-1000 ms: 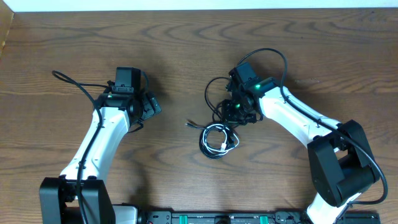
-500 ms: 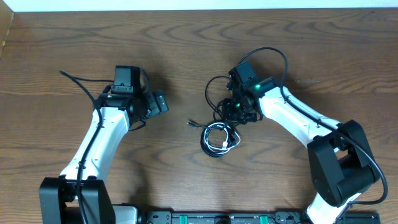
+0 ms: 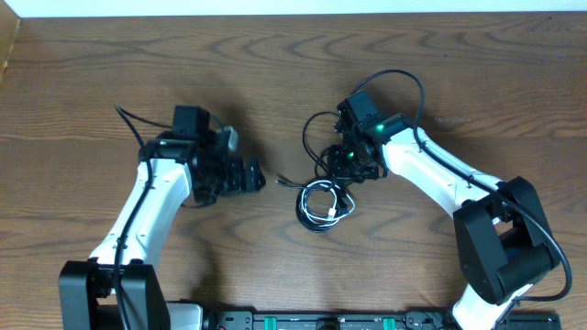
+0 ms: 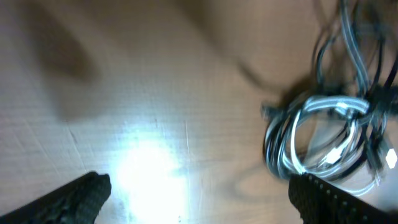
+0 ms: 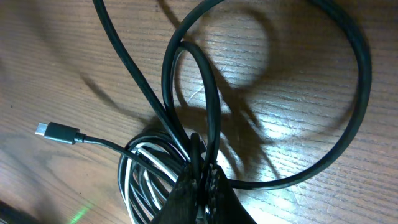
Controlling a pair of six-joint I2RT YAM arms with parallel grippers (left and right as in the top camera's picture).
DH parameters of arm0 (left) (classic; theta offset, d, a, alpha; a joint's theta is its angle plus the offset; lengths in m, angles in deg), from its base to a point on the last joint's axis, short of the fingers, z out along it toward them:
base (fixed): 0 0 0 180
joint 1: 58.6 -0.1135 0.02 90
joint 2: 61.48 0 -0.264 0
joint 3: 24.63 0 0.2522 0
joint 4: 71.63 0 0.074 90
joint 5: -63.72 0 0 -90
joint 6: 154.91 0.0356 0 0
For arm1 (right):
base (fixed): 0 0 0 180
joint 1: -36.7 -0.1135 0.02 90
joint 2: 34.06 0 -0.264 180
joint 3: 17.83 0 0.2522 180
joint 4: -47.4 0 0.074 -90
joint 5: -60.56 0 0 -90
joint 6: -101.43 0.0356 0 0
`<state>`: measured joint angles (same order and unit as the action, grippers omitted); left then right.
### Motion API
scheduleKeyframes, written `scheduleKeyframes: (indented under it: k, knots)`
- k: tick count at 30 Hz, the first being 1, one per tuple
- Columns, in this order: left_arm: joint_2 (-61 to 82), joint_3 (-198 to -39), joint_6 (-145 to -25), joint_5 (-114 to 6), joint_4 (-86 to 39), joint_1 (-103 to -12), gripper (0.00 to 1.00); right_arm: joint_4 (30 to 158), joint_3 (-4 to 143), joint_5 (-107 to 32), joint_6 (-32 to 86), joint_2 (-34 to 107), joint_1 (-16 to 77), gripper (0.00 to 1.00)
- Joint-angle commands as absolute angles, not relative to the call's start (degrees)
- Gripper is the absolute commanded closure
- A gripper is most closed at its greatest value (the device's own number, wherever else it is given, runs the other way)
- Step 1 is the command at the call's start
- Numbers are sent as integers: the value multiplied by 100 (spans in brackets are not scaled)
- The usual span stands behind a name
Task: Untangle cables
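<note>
Right gripper [image 5: 200, 177] clamps the black cable [image 5: 362, 68], anchoring the tangle; the white cable [image 4: 329, 103] coils alongside. Left gripper [image 3: 249, 176], jaws spread and empty, faces the coil.

No writing, label, brand name, number or sign can be read in any of the 3 views. There is none on the cables [image 3: 323, 203] and none on the wooden table [image 3: 275, 82].
</note>
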<state>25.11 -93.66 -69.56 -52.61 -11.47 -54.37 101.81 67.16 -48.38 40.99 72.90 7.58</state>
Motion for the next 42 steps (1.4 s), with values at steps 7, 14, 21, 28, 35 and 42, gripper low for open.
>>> scheduleKeyframes:
  k: [7,14,21,28,35,42]
  knots:
    - [2546,-8314,-7074,-6185,-1565,-4880,2,10190,6738,-4755,4161,7198,734,98]
    - [2546,-8061,-8289,-6034,-2526,-4474,2,10209,6738,-4755,4161,7198,666,93]
    - [2546,-8061,-9393,-4893,-3045,-3785,8,10207,6738,-4746,4158,7198,583,87]
    - [2546,-8061,-10073,-3978,-3104,-3241,26,10220,6738,-4506,4158,7198,581,84]
    - [2618,-8061,-10306,-3860,-3379,-2968,28,10080,6738,-4432,4167,7198,596,82]
    - [3044,-8061,-10411,-3818,-3812,-2812,28,10128,6738,-4436,4228,7198,594,81]
